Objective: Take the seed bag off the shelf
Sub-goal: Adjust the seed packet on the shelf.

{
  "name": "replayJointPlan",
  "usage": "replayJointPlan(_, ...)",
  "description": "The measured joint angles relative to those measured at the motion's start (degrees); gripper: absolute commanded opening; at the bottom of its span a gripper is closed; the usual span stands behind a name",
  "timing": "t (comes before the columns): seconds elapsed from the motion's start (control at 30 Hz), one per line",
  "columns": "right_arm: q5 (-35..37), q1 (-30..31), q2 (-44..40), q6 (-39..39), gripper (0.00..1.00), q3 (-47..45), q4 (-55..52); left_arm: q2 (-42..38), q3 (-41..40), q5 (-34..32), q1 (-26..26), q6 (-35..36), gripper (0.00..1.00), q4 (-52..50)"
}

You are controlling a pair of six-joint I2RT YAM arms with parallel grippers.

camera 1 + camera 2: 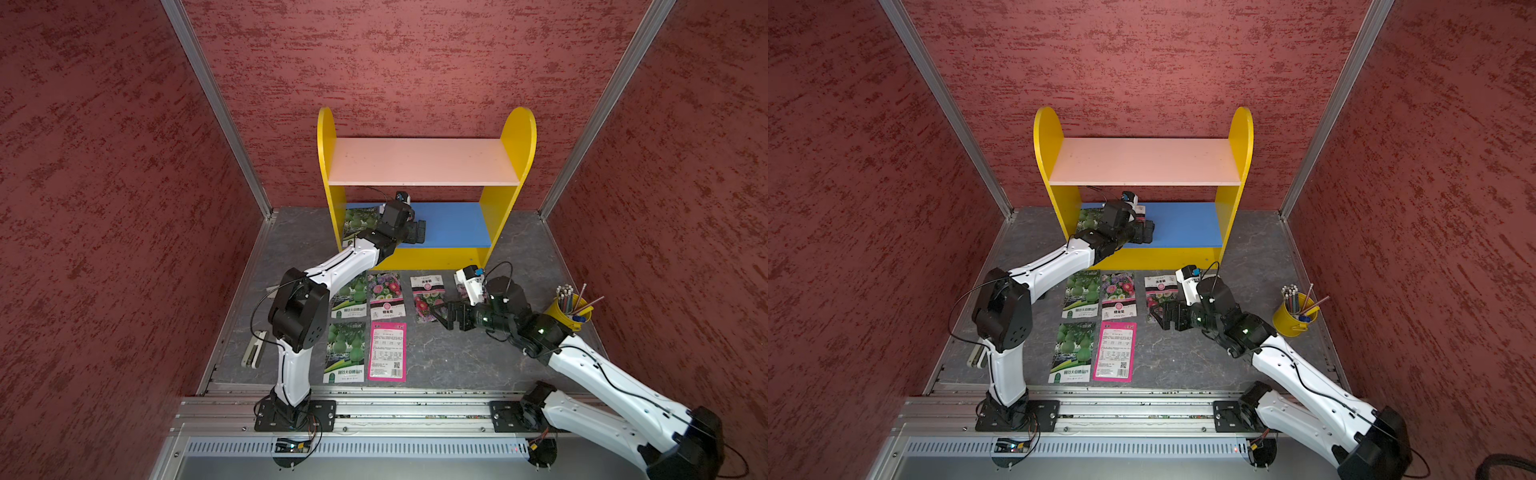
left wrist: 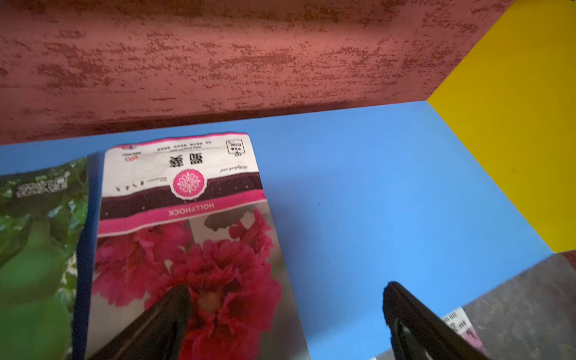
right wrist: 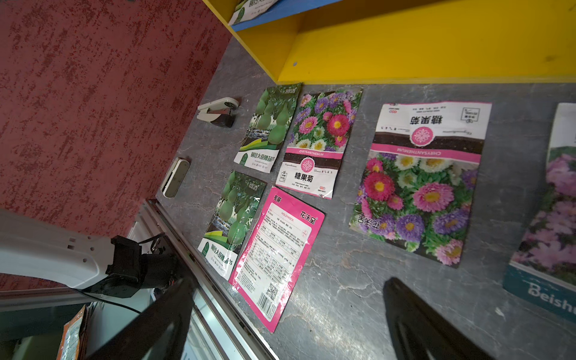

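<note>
The shelf stands against the back wall, its pink upper board bare. Two seed bags lie on its blue lower board: a hollyhock seed bag with red flowers and a green gourd bag beside it. My left gripper reaches into the lower tier, open. One finger hangs over the hollyhock bag, the other over bare blue board. In both top views the arm hides the hollyhock bag. My right gripper hovers open over the grey floor, holding nothing.
Several seed bags lie flat on the floor in front of the shelf. A yellow cup of pencils stands at the right. Two small white devices lie near the left wall. Red walls close in three sides.
</note>
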Motion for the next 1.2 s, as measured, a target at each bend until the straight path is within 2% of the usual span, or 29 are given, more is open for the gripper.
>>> replayJointPlan(0.2, 0.0, -0.6, 0.5, 0.0, 0.98, -0.1, 0.1, 2.5, 2.6, -6.6, 0.0, 2.4, 1.0, 0.0)
replayJointPlan(0.47, 0.0, -1.1, 2.0, -0.1, 0.98, -0.1, 0.1, 5.4, 7.2, -9.9, 0.2, 2.9, 1.0, 0.1)
replayJointPlan(0.9, 0.0, -1.9, 2.1, -0.5, 0.98, -0.1, 0.1, 9.5, 10.7, -9.9, 1.5, 1.4, 1.0, -3.3)
replayJointPlan(1.2, 0.0, -2.1, 2.0, -0.5, 0.98, -0.1, 0.0, 9.5, 10.7, -6.4, 1.5, -0.4, 1.0, -5.3)
